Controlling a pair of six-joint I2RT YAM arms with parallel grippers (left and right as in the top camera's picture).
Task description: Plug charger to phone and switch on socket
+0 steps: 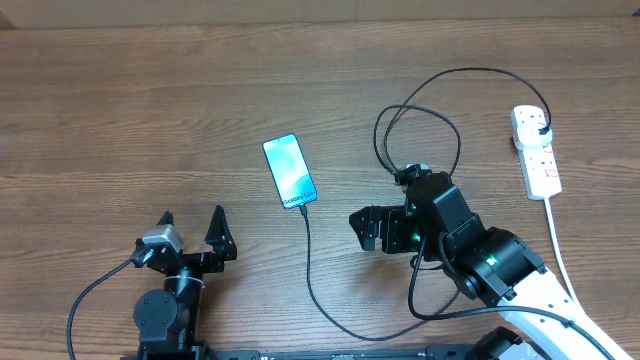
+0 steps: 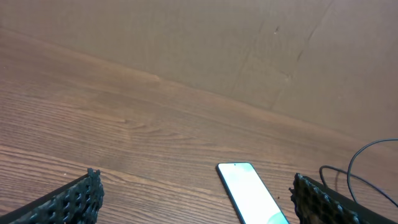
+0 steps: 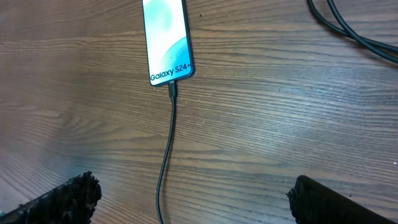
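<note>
both grippers wide and empty; charger seated in phone

the left gripper (image 1: pixel 192 222) sits at the near left of the table (image 1: pixel 120 100), its fingers (image 2: pixel 71 199) spread wide, holding and touching nothing. in its wrist view only the two ribbed tips show, at the lower corners. the right gripper (image 1: pixel 360 230) stands just right of the phone (image 1: pixel 290 171), its jaws equally wide and empty, both fingers clear of the cable. the phone lies flat near the table's middle, screen up and lit blue-teal, with "galaxy s24+" along its near short edge. the charger (image 1: pixel 308 270), a thin black cable, is seated in that edge by its connector tip (image 3: pixel 172 91). it runs toward the near edge, bends right, and loops up to a small white plug (image 1: pixel 541 129) in the socket (image 1: pixel 540 165), a white strip at the far right. the socket's thick white cord (image 1: pixel 560 250) trails toward the near edge. part of the cable is hidden beneath the right arm. the phone's near end is cut off in the left wrist view. the socket's switch position is too small to make out.
</note>
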